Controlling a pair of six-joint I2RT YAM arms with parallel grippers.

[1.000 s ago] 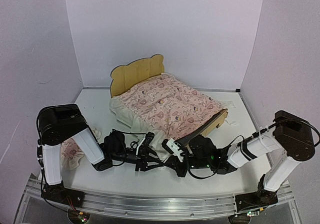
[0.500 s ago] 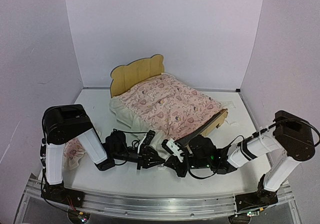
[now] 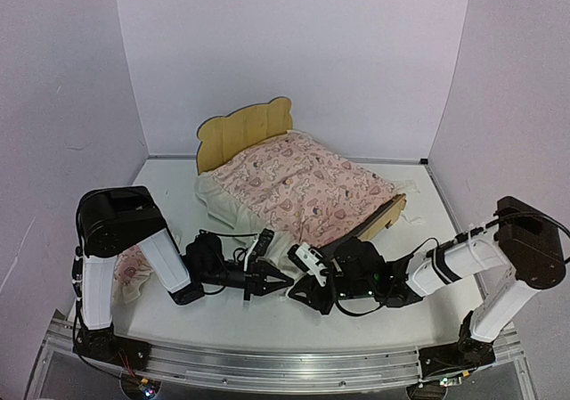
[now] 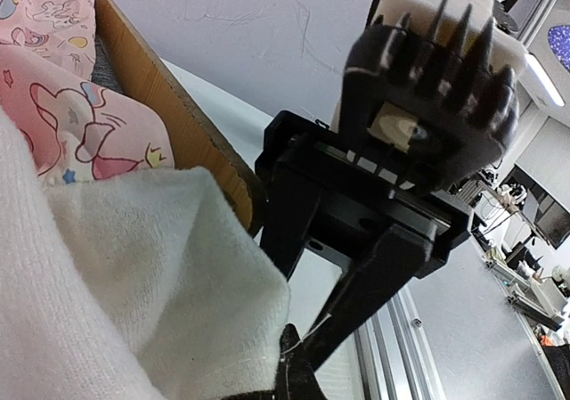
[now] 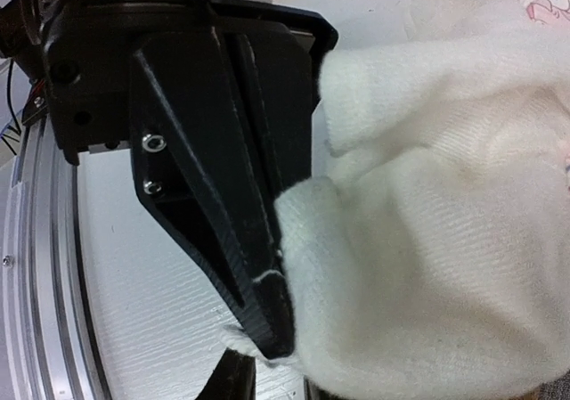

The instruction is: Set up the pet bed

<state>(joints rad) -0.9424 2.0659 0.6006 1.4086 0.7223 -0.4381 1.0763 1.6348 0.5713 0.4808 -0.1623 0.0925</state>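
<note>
The pet bed (image 3: 245, 133) sits mid-table at an angle, wavy head end far left, footboard (image 3: 385, 216) nearer and to the right. A pink blanket (image 3: 303, 186) covers it head to foot. The blanket's white ruffle (image 5: 427, 240) spills over the near-left side onto the table (image 3: 174, 186).

Both arms lie low across the near part of the table and meet almost tip to tip just near of the bed's near corner. The left gripper (image 3: 281, 281) comes in from the left, the right gripper (image 3: 301, 286) from the right. From overhead that spot is a dark tangle, so you can't read the jaws there.

The wrist cams fill it in. The right wrist cam looks straight at the left gripper: fingers pressed together with no gap, a fold of ruffle caught at the tips, so it's clenched on the cloth. The left wrist cam looks back at the right gripper: fingers parted a little, table showing thru the gap, nothing seen between them. Their tips are lost behind the cloth. That cam also shows the plywood side rail (image 4: 169, 106) w/ blanket bulging over it, partly visible in the overhead view too.

A small pink pillow (image 3: 127, 273) lies near left, partly behind the left arm, well apart from the bed.
</note>
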